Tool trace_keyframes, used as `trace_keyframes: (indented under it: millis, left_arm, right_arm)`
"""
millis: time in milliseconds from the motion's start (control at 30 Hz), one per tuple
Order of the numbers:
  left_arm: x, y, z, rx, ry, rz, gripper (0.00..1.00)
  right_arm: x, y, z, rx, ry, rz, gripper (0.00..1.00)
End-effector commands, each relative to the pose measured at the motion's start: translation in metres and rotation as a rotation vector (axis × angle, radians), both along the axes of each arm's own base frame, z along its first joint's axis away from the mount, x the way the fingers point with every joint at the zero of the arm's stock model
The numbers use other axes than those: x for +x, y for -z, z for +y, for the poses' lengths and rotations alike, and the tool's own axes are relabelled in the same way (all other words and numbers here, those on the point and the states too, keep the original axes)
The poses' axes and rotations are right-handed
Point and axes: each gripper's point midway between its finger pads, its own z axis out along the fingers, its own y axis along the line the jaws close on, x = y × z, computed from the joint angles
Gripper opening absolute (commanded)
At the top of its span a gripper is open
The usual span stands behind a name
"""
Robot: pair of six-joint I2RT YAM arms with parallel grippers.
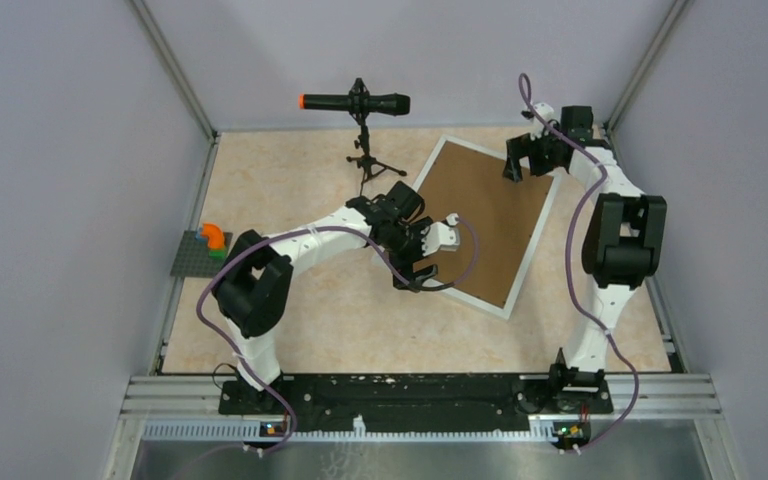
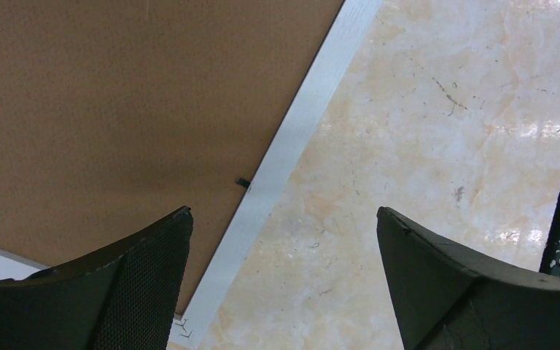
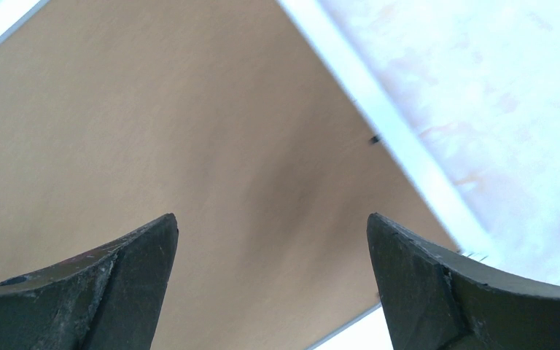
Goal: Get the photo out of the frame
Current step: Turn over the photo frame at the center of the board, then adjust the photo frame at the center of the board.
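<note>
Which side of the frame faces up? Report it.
Back up: the frame lies flat, brown backing board showing inside its white border; photo hidden.

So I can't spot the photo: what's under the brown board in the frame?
Only the board shows, face up inside the white frame, with small black clips at its edge. Whatever lies beneath, photo included, is covered.

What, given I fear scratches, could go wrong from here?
The retaining tab is tiny beside the open left gripper; it may slip off and gouge the backing board. The frame lies loose, face down, on the smooth table; a sideways push could slide it toward the microphone stand.
</note>
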Motion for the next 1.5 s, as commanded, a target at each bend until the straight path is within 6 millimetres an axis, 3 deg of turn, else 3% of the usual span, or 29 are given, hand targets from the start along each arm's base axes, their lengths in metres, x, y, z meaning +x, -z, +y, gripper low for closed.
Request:
trace_keyframes:
  millis: [0, 167, 300, 567, 800, 1033, 1167, 1267, 1467]
  left_arm:
    - [0.011, -0.007, -0.008, -0.015, -0.007, -0.021, 0.98]
    - [0.007, -0.009, -0.002, -0.013, -0.031, -0.028, 0.98]
    - [0.006, -0.013, 0.005, -0.003, -0.045, -0.047, 0.99]
    - [0.001, -0.031, 0.028, -0.007, -0.12, -0.025, 0.98]
    - [0.012, -0.05, 0.072, -0.06, -0.249, 0.011, 0.98]
    - [0.009, -0.056, 0.122, -0.058, -0.362, 0.003, 0.99]
    - [0.018, -0.053, 0.164, -0.049, -0.493, -0.006, 0.99]
    - [0.012, -0.042, 0.191, 0.0, -0.512, -0.007, 0.96]
    - [-0.002, 0.012, 0.215, 0.121, -0.482, -0.042, 0.93]
  right_arm:
    - [0.054, -0.025, -0.013, 0.033, 0.068, -0.099, 0.99]
    - [0.084, -0.005, -0.016, 0.061, 0.082, -0.084, 0.99]
    - [0.097, 0.011, -0.009, 0.115, 0.072, -0.055, 0.99]
    - [0.088, 0.049, -0.001, 0.151, 0.033, 0.058, 0.97]
    - [0.053, 0.075, 0.0, 0.114, -0.015, 0.151, 0.91]
    - [0.003, 0.074, 0.011, 0.137, -0.059, 0.22, 0.88]
    - [-0.03, 0.078, 0.015, 0.151, -0.045, 0.277, 0.86]
    - [-0.054, 0.084, 0.018, 0.17, -0.013, 0.327, 0.86]
    - [-0.088, 0.09, 0.024, 0.191, -0.003, 0.392, 0.85]
